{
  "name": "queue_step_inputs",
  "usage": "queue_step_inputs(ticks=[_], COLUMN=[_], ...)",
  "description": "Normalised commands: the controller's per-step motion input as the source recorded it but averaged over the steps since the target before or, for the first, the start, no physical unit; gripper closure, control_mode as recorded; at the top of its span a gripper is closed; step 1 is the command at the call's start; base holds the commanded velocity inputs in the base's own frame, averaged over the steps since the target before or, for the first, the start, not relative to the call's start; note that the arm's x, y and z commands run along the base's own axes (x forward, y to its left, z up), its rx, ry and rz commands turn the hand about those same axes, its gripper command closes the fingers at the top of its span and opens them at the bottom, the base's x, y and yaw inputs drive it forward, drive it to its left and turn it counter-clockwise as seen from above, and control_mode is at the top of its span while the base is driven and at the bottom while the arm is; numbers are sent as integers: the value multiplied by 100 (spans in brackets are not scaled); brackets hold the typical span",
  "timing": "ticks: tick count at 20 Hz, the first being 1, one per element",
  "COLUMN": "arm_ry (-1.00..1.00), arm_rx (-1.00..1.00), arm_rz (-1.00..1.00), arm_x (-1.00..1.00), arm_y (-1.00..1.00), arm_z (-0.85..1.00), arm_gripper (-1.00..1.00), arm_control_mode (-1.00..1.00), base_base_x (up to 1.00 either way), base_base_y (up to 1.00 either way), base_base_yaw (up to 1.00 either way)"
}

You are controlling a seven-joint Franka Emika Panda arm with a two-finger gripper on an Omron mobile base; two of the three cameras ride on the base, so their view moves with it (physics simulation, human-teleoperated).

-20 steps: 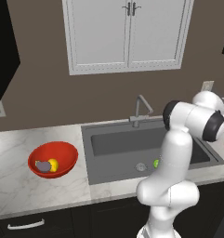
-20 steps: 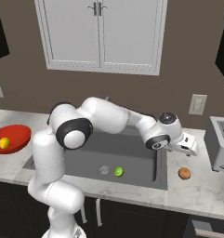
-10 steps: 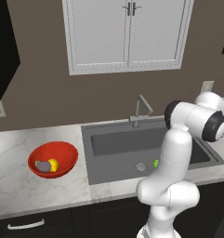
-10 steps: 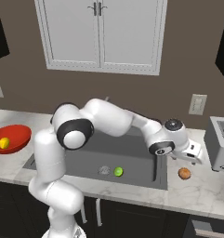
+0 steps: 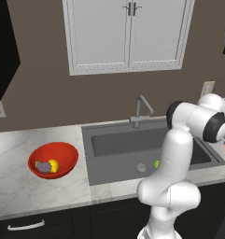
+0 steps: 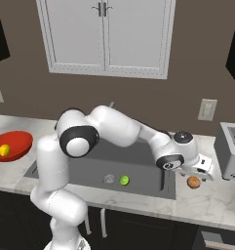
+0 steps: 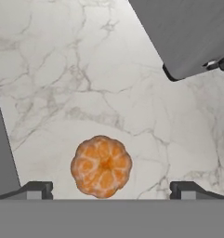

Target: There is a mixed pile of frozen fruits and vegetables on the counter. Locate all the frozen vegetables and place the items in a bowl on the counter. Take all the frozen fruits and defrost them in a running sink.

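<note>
- The gripper (image 7: 108, 189) is spread wide and holds nothing; its two dark fingertips (image 7: 35, 189) stand well apart with the orange fruit showing between them.
- Hand view: a peeled orange fruit (image 7: 101, 166) lies on the counter (image 7: 76, 79) between the two fingertips, nearer the one at the lower left, and touches neither.
- Right base view: the gripper (image 6: 205, 167) hangs just above the counter (image 6: 216, 202) at the right end of the sink (image 6: 138, 166), and the orange fruit (image 6: 193, 182) sits on the stone directly below and slightly in front of it.
- A grey toaster (image 6: 230, 151) stands just beyond the hand on its far side; in the hand view its dark corner (image 7: 187, 32) shows at the upper right, apart from the fruit.
- The sink's grey edge (image 7: 2, 158) runs along the left of the hand view, close beside the fruit.
- A bright green round fruit (image 6: 124, 180) rests on the sink floor, well away from the hand, just beside the round metal drain (image 6: 109, 178).
- Left base view: the same green fruit (image 5: 157, 164) shows partly behind the arm.
- The red bowl (image 5: 53, 160) stands on the counter on the far side of the sink from the hand, well apart from it.
- The bowl holds a yellow round piece (image 5: 52, 165) and a purple-grey piece (image 5: 41, 166), touching each other.
- The faucet (image 5: 141, 110) rises behind the sink's back edge; whether water runs cannot be told.
</note>
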Motion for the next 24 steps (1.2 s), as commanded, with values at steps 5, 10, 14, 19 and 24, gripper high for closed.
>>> queue_step_inputs(ticks=[5, 10, 14, 19, 24], arm_ry=[3, 2, 2, 3, 0], arm_rx=[0, 0, 0, 0, 0], arm_rz=[0, 0, 1, 1, 1], arm_x=[0, 0, 0, 0, 5], arm_y=[0, -2, -1, 0, -11], arm_z=[-11, -12, -21, -21, -10], arm_gripper=[-100, -100, -100, -100, -100], arm_control_mode=[-100, -100, -100, -100, -100], base_base_x=[0, 0, 0, 0, 0], base_base_y=[0, 0, 0, 0, 0], base_base_yaw=[0, 0, 0, 0, 0])
